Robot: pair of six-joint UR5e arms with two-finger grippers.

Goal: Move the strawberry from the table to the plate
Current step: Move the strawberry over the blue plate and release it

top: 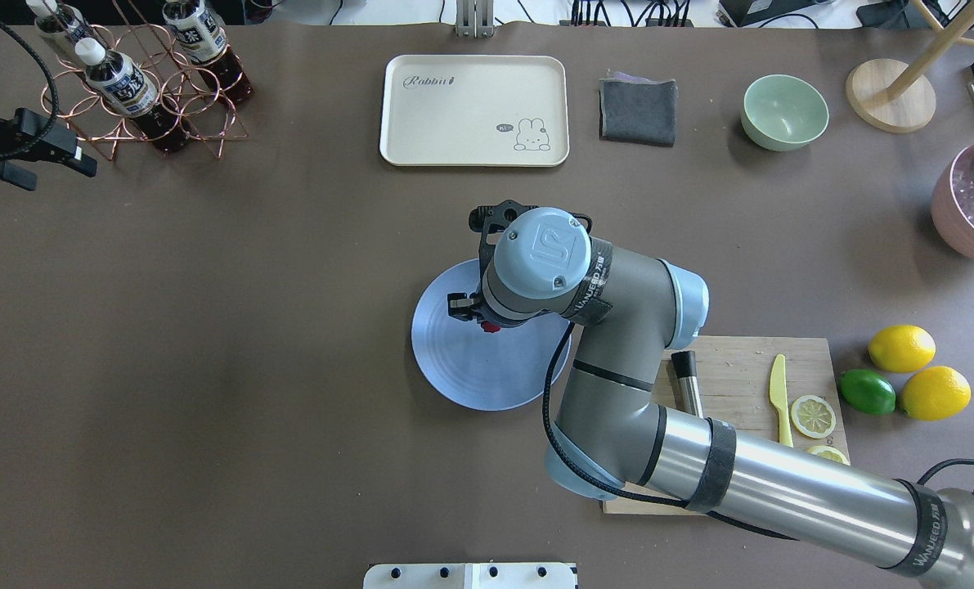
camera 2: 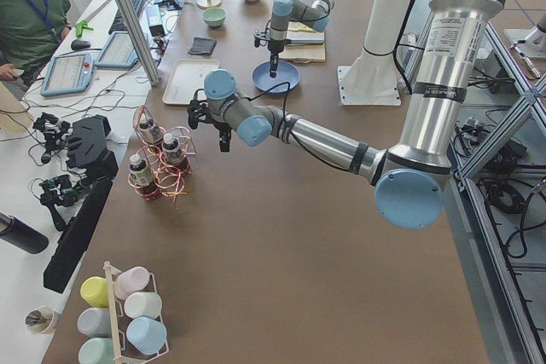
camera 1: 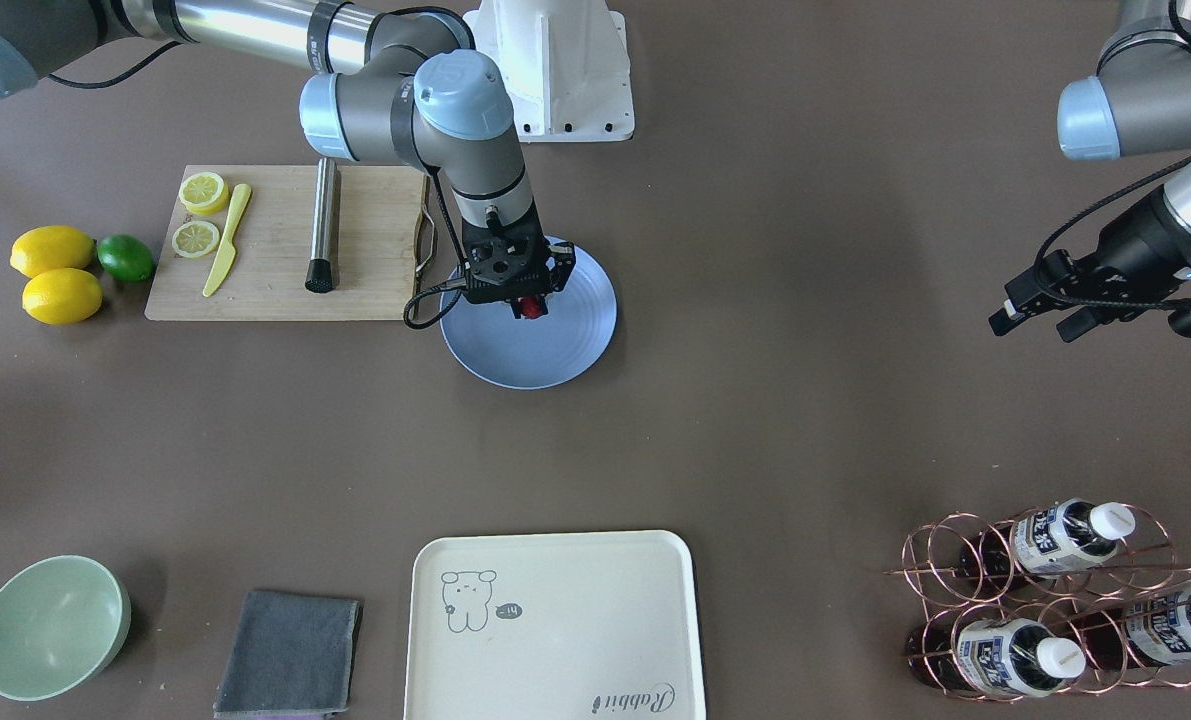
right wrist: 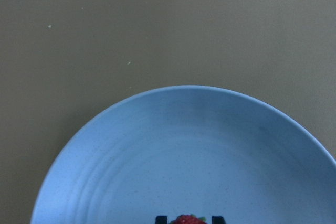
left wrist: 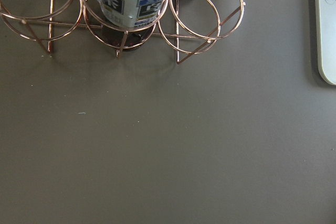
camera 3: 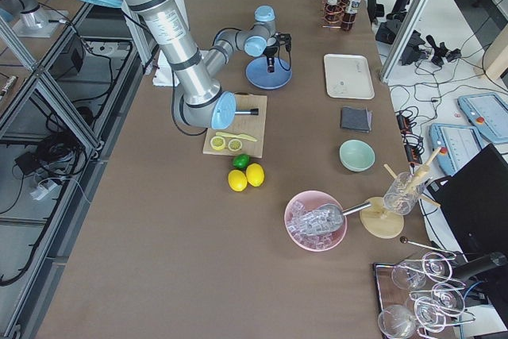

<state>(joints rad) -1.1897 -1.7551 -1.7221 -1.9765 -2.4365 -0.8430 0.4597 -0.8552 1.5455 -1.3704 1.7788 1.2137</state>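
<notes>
1. Red strawberry [right wrist: 185, 220] is seen clamped in the right gripper [camera 1: 531, 303], over the middle of the plate [camera 1: 565, 350]; contact cannot be told.
2. Only a straight downward release is judged needed.
3. The left gripper [camera 1: 1040, 320], jaws apart, is parked well away.

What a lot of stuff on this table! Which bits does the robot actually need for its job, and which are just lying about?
Part of the job: strawberry, blue plate, right arm's fingers either side of the berry, table.

Just lying about: cutting board, lemons, lime, yellow knife, green bowl, grey cloth, cream tray, bottles.
</notes>
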